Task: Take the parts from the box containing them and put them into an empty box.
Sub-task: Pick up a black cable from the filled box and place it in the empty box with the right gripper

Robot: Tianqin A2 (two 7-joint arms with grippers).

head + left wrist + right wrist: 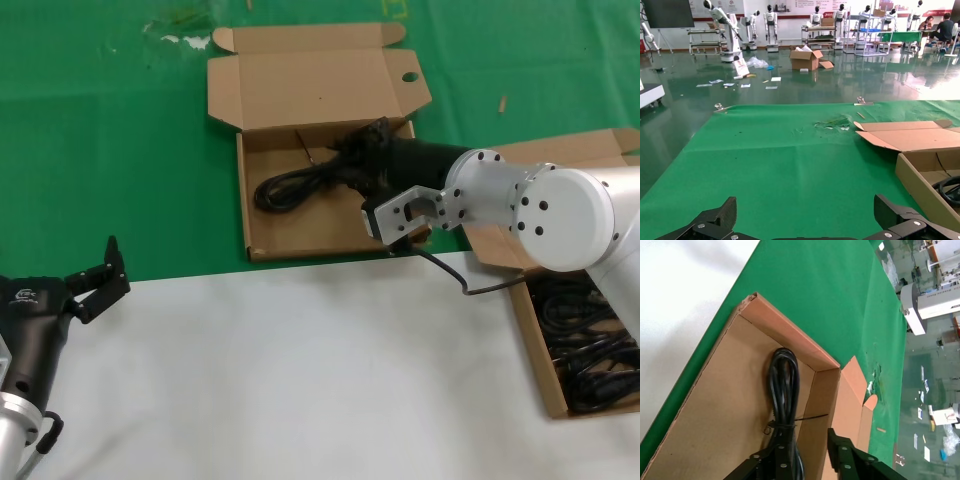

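The box (244,200), brown cardboard with a round hole (409,77) in its lid flap, lies open on the green cloth at the middle back. One looped black cord (300,185) lies flat on its floor. My right gripper (375,142) reaches into that box at the cord's plug end. In the right wrist view the cord (784,385) runs along the box wall (790,335) and passes under one finger (774,460); the right gripper (807,445) stands only slightly open. The box containing the parts (530,350) is at the right, with several cords (590,340) in it. My left gripper (112,268) waits open at the lower left.
The green cloth (120,150) covers the back of the table and a white surface (300,380) the front. My right arm's thick black cable (470,285) hangs between the two boxes. In the left wrist view the left gripper (804,202) faces bare cloth, with the holed box's wall (920,185) beside it.
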